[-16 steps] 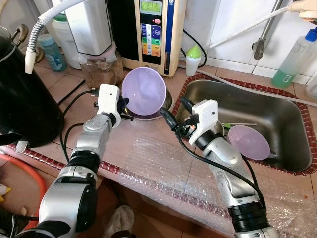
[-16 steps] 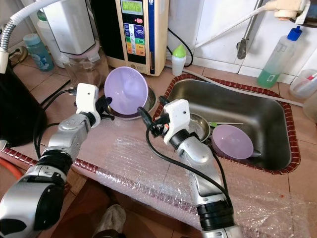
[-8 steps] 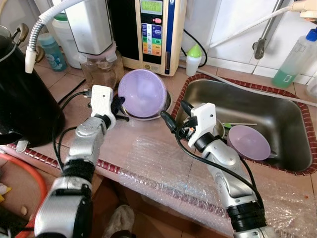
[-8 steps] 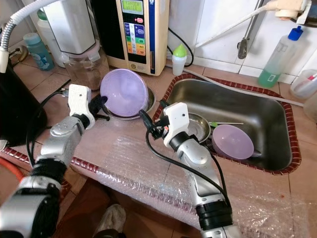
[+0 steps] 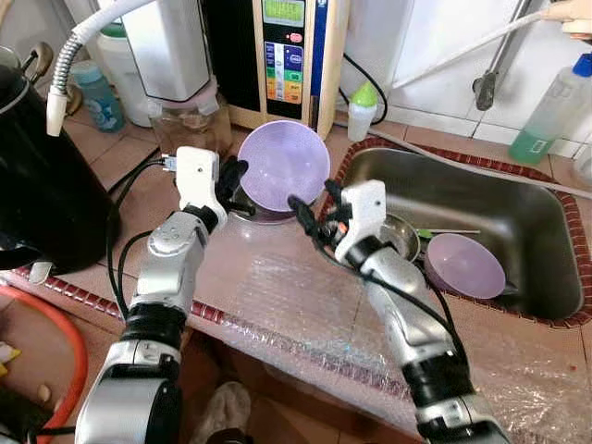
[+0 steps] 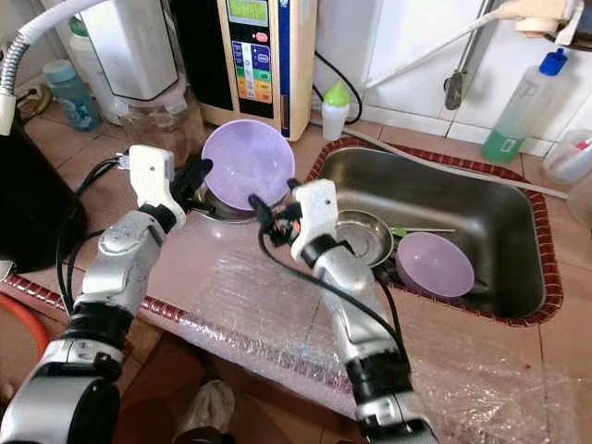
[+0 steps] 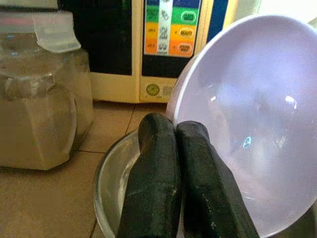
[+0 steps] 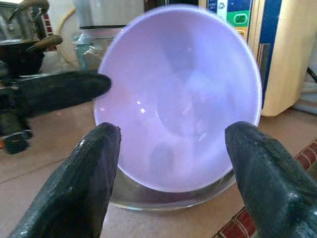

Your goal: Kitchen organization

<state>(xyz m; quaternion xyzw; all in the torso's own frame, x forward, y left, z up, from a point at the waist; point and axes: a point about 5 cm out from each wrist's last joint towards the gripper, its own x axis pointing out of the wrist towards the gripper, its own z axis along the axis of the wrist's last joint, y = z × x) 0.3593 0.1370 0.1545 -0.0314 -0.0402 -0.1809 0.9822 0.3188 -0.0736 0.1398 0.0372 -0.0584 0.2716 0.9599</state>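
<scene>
Since 0.5 s ago the right tool [image 5: 310, 205] has swung up-left toward the purple bowl [image 5: 283, 164], and the bowl has tipped more upright.

Left eye view: bowl sits centre-upper, on edge, opening facing down-right toward the right tool, its lower rim above a steel bowl [image 5: 242, 205] on the counter [image 5: 277, 277]. Left tool [image 5: 233, 178] pinches the bowl's left rim, fingers closed on it. Right tool is spread wide, tips just short of the bowl's lower right edge. Second purple bowl [image 5: 463, 265] lies in the sink [image 5: 527, 203] at right, beside a small steel dish [image 5: 403, 234].

Right eye view: same layout; bubble wrap [image 6: 268, 314] covers the counter's front edge.

Left wrist view: both fingers [image 7: 153, 188] pressed together on the bowl [image 7: 252, 124] rim, steel bowl [image 7: 111, 168] under.

Right wrist view: bowl [image 8: 183, 94] opening faces cam, centred betw the two wide-apart fingers [image 8: 79, 183]; no contact seen. Left tool's finger [image 8: 59, 91] touches its rim.
</scene>
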